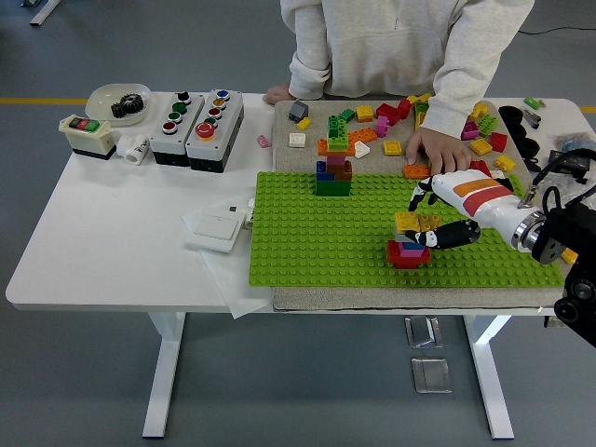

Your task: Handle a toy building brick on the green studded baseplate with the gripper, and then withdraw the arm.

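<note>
Right hand (440, 216), white-shelled with an orange stripe and dark fingers (450, 235), reaching in over the green studded baseplate (307, 247). The fingers are spread open around a yellow brick (416, 222): one dark finger lies along the stack's near side, just below the brick, and another shows at its far side, so the hand reads as open around the brick, not pinching it. Whether any finger bears on it cannot be told. The yellow brick sits on top of a short stack, between the fingertips; below it lie a pink layer and a red base brick (407, 256) seated on the baseplate.

Handling, as judged: the brick is light, rigid moulded plastic, with smooth, somewhat slippery walls and no fragility. Stud friction is the main load, more than weight. The best hold is on two opposite side walls, low enough that the pads do not slide off the top studs; a straight vertical push or pull suits it better than a twist, which could tip the whole stack.

Beyond the hand, on its far side, a person's hand (438, 149) rests on an orange brick (416, 170) among loose bricks. Farther away from the hand along the baseplate stands a mixed-colour tower (333, 158). Past that, on the white bench (121, 242), are push-button boxes (197, 128).
</note>
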`<state>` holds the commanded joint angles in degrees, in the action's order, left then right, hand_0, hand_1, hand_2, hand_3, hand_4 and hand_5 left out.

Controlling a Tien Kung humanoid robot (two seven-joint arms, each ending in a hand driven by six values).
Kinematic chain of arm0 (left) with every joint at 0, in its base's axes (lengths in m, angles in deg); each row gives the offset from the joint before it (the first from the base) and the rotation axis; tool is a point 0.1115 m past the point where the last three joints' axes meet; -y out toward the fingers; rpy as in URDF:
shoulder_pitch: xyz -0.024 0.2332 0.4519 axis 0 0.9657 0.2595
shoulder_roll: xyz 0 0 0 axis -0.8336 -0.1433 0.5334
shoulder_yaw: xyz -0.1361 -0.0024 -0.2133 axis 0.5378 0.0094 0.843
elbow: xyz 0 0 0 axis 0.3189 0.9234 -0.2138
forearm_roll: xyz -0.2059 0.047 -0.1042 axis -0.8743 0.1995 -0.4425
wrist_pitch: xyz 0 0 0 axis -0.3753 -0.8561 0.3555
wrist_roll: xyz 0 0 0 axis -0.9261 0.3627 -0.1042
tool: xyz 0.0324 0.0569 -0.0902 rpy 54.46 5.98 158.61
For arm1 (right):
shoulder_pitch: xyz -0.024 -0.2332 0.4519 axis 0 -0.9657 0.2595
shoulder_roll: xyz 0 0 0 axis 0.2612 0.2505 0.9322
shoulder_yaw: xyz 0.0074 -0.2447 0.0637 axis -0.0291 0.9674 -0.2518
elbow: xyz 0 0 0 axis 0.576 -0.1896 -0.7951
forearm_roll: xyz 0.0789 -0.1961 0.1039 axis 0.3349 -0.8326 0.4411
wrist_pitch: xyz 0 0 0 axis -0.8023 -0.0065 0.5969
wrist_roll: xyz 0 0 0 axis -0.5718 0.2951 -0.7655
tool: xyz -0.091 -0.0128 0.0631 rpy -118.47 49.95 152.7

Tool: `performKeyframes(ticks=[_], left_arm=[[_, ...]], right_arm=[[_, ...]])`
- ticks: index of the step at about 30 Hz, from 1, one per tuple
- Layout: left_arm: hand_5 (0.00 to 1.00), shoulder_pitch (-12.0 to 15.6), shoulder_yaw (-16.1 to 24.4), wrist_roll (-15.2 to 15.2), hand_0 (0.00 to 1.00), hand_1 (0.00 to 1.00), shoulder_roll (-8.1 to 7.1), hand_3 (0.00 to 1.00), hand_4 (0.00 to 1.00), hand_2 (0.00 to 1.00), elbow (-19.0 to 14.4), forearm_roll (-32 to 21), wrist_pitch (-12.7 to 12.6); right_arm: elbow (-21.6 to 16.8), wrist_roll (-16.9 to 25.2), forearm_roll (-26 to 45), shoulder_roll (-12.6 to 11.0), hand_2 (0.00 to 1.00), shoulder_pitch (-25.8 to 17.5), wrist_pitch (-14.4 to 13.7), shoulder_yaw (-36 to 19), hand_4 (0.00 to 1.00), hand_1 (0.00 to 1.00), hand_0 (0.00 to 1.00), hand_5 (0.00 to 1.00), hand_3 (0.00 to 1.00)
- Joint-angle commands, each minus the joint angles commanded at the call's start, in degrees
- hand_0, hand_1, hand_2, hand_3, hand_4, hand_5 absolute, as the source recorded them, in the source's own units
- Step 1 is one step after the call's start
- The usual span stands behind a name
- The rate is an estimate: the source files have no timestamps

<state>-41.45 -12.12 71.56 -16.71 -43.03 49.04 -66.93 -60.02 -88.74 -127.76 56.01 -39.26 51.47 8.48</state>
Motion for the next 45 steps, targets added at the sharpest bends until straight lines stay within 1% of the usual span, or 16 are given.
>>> performKeyframes(ticks=[1, 6, 7, 12, 13, 18, 19, 24, 25, 30, 31, 36, 37, 42, 43, 45], left_arm=[[0.612, -0.01, -0.11, -0.05, 0.806, 0.713, 0.00, 0.561, 0.586, 0.636, 0.00, -0.09, -0.02], [0.612, -0.03, -0.17, -0.15, 0.806, 0.713, -0.01, 0.561, 0.586, 0.636, 0.00, -0.21, -0.09], [0.612, -0.02, -0.22, -0.19, 0.805, 0.713, 0.00, 0.561, 0.586, 0.635, 0.00, -0.27, -0.11], [0.612, 0.01, -0.19, -0.20, 0.805, 0.713, 0.01, 0.561, 0.586, 0.635, 0.00, -0.22, -0.13], [0.612, 0.02, -0.17, -0.19, 0.807, 0.711, 0.01, 0.560, 0.586, 0.634, 0.00, -0.19, -0.12], [0.612, 0.06, -0.13, -0.14, 0.807, 0.711, -0.01, 0.560, 0.586, 0.634, 0.00, -0.09, -0.06], [0.612, 0.05, -0.17, -0.15, 0.809, 0.713, -0.01, 0.560, 0.585, 0.634, 0.00, -0.12, -0.05], [0.612, 0.12, -0.18, -0.12, 0.809, 0.713, 0.00, 0.560, 0.585, 0.634, 0.00, -0.04, 0.01], [0.611, 0.14, -0.16, -0.10, 0.808, 0.711, 0.00, 0.560, 0.586, 0.633, 0.00, 0.02, 0.03], [0.611, 0.35, 0.31, 0.04, 0.808, 0.711, -0.02, 0.560, 0.586, 0.633, 0.00, 0.66, 0.10], [0.611, 0.37, 0.31, 0.06, 0.807, 0.711, -0.03, 0.560, 0.585, 0.632, 0.00, 0.71, 0.12], [0.611, 0.47, 0.51, 0.16, 0.807, 0.711, -0.03, 0.560, 0.585, 0.632, 0.00, 1.07, 0.18], [0.611, 0.47, 0.43, 0.17, 0.808, 0.710, -0.03, 0.560, 0.585, 0.631, 0.00, 1.06, 0.21], [0.611, 0.48, 0.30, 0.14, 0.808, 0.710, -0.02, 0.560, 0.585, 0.631, 0.00, 1.09, 0.28], [0.612, 0.49, 0.30, 0.14, 0.807, 0.708, -0.02, 0.560, 0.586, 0.632, 0.00, 1.10, 0.28], [0.612, 0.52, 0.43, 0.16, 0.807, 0.708, -0.01, 0.560, 0.586, 0.632, 0.00, 1.25, 0.28]], right_arm=[[0.06, -0.02, -0.05, -0.02, 0.717, -0.02, 0.13, -0.02, 0.855, 0.625, 0.523, 0.403, 0.673], [0.14, -0.22, -0.31, -0.14, 0.717, -0.12, 0.88, -0.14, 0.855, 0.625, 0.523, 0.403, 0.673], [0.10, -0.25, -0.36, -0.16, 0.722, -0.16, 0.97, -0.17, 0.867, 0.627, 0.526, 0.403, 0.696], [-0.69, -0.27, -0.72, -0.40, 0.722, -0.63, 0.92, -0.84, 0.867, 0.627, 0.526, 0.403, 0.696], [-0.79, -0.26, -0.75, -0.44, 0.744, -0.67, 0.89, -0.91, 0.902, 0.635, 0.541, 0.417, 0.765], [-1.60, 0.08, -0.65, -0.64, 0.744, -1.05, 0.45, -1.66, 0.902, 0.635, 0.541, 0.417, 0.765], [-1.84, 0.13, -0.64, -0.69, 0.774, -1.17, 0.42, -1.82, 0.945, 0.670, 0.615, 0.434, 0.829], [-3.74, 0.06, -0.90, -1.17, 0.774, -2.03, 0.17, -2.94, 0.945, 0.670, 0.615, 0.434, 0.829], [-4.27, 0.08, -1.02, -1.32, 0.824, -2.18, -0.03, -3.18, 0.971, 0.752, 0.766, 0.457, 0.865], [-7.54, 0.29, -1.52, -2.53, 0.824, -3.02, -1.89, -4.10, 0.971, 0.752, 0.766, 0.457, 0.865], [-8.07, 0.44, -1.49, -2.80, 0.794, -3.13, -2.04, -4.12, 0.918, 0.747, 0.765, 0.456, 0.823], [-9.26, 1.98, -0.50, -3.63, 0.794, -3.29, -2.06, -3.75, 0.918, 0.747, 0.765, 0.456, 0.823], [-9.48, 2.78, 0.20, -3.87, 0.758, -3.35, -1.93, -3.56, 0.847, 0.726, 0.753, 0.491, 0.693], [-10.09, 4.93, 1.68, -4.73, 0.758, -3.13, -0.69, -2.42, 0.847, 0.726, 0.753, 0.491, 0.693], [-10.15, 5.05, 1.77, -4.78, 0.754, -3.10, -0.58, -2.35, 0.810, 0.721, 0.752, 0.505, 0.652], [-10.54, 5.35, 1.89, -4.89, 0.754, -3.00, -0.40, -2.19, 0.810, 0.721, 0.752, 0.505, 0.652]])
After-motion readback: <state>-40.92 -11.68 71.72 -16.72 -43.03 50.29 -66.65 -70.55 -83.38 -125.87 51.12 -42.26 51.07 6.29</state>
